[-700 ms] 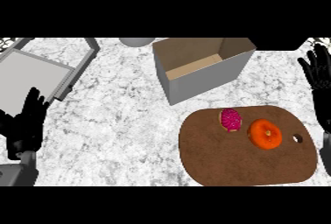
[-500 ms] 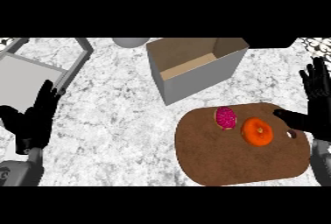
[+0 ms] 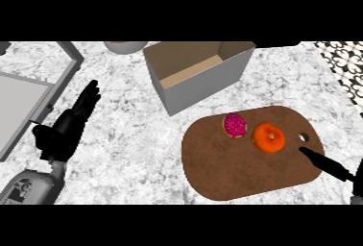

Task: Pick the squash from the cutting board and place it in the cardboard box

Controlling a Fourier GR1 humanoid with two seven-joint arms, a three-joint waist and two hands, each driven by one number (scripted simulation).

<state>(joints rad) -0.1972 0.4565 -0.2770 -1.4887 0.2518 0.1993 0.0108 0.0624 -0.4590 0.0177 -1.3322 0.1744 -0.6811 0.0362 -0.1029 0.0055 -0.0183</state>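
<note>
We've got the right hand (image 3: 327, 164) reaching fingers-straight over the cutting board (image 3: 241, 166) toward the squash (image 3: 269, 137), nothing gripped; left hand (image 3: 67, 129) held open above the worktop (image 3: 135, 139).

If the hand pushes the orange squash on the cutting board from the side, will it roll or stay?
The squash looks round and smooth, so it would probably roll or slide on the flat cutting board. It looks stiff, not floppy. The pink item lies close beside it, so a push from the right hand might knock it.
</note>
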